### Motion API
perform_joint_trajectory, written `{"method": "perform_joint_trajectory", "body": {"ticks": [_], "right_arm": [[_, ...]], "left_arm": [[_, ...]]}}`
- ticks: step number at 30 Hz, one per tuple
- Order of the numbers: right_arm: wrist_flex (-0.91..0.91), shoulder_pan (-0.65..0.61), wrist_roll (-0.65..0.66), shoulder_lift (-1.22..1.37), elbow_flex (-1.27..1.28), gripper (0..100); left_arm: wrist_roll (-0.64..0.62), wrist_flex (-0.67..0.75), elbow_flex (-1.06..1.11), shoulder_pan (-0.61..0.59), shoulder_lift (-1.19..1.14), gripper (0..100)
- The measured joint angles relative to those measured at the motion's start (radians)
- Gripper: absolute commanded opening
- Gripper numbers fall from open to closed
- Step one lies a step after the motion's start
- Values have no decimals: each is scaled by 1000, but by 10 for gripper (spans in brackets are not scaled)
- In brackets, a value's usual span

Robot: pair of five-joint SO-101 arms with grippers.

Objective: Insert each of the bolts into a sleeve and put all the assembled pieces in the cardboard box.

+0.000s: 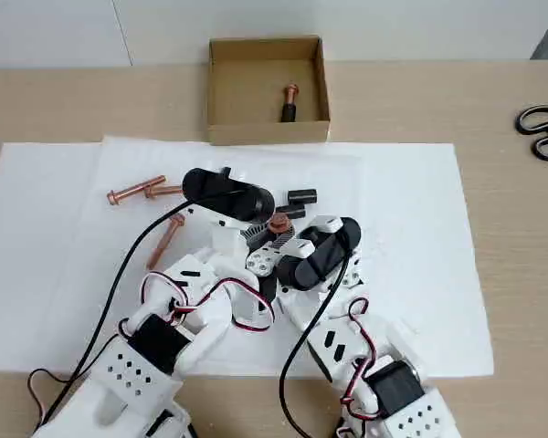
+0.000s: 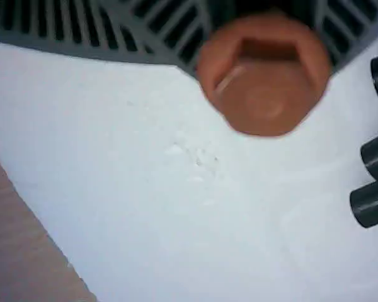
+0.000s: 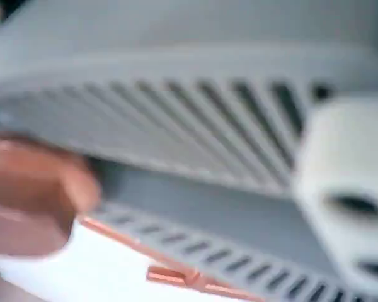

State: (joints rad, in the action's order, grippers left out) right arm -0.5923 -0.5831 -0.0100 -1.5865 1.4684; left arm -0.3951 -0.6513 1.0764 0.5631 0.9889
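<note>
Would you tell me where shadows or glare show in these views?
High view: even light, with only soft shadows on the white sheet and inside the cardboard box. Left wrist view: a mild sheen on the bolt head, no hard glare. Right wrist view: no glare.

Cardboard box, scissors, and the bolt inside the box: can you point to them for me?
cardboard box (image 1: 247, 91), high view, on the bare floor of the box.
scissors (image 1: 541, 134), high view, where the two black handle loops meet.
bolt (image 1: 291, 92), high view, on its copper head end.
</note>
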Motion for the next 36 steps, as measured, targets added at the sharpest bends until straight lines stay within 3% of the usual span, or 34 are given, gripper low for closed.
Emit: {"method": "perform_joint_trajectory", "body": {"ticks": [5, 11, 15, 21, 27, 34, 36], "right_arm": [[-2, 5, 3, -2, -2, 4], [0, 5, 3, -5, 0, 4], [0, 3, 3, -5, 0, 4], [0, 3, 3, -5, 0, 4], [0, 3, 3, -5, 0, 4], [-137, 91, 3, 66, -37, 4], [-163, 132, 3, 121, -109, 4]], "left_arm": [[8, -186, -77, -9, -8, 274], [0, -405, -222, -14, -9, 279], [5, -494, -339, -89, -9, 279], [6, -638, -551, -288, -9, 279], [58, -775, -592, -554, -9, 279], [258, -847, -594, -838, -9, 276], [258, -836, -595, -913, -9, 276]]}}
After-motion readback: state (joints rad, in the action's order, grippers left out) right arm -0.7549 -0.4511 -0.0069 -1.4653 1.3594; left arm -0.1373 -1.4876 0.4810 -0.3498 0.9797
